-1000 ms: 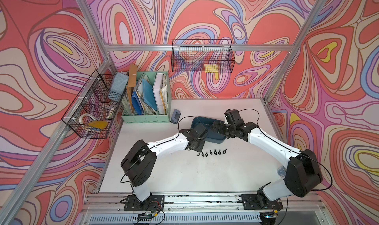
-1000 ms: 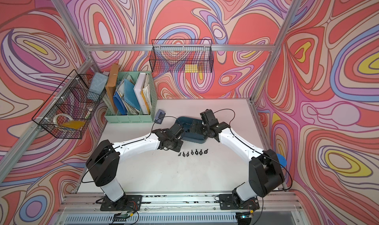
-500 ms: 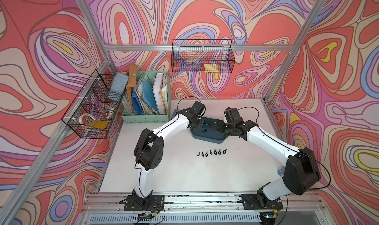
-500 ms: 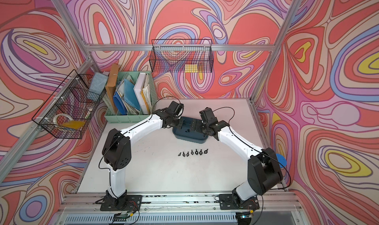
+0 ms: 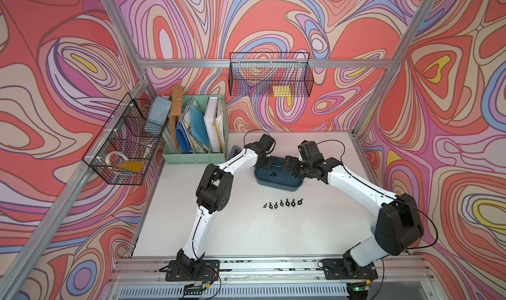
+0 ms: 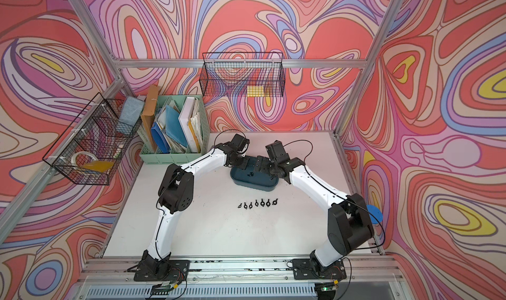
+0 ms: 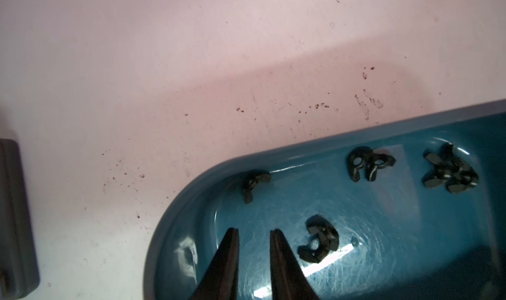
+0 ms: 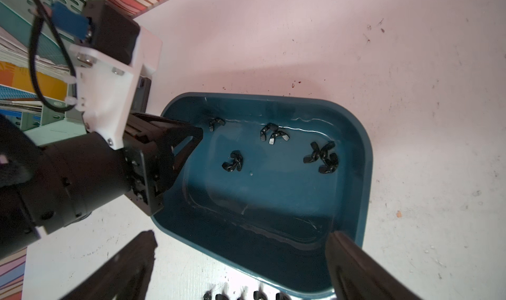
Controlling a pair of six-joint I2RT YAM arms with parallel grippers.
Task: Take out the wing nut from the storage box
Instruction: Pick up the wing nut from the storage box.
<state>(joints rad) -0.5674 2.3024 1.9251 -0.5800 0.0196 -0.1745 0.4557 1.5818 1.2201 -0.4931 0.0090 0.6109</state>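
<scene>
Moved left hand point(image 7: 254, 230) from near the row of black wing nuts point(image 5: 281, 203) on the white tabletop point(image 5: 246, 230) to the shallow teal-blue plastic storage box point(image 5: 276, 186), fingers narrowly parted, empty, beside a black wing nut point(image 7: 319, 239) inside. Kept right hand point(image 8: 242, 234) spread wide at the box's other end.

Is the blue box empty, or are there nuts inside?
Not empty: the storage box holds several black wing nuts scattered on its floor.
</scene>
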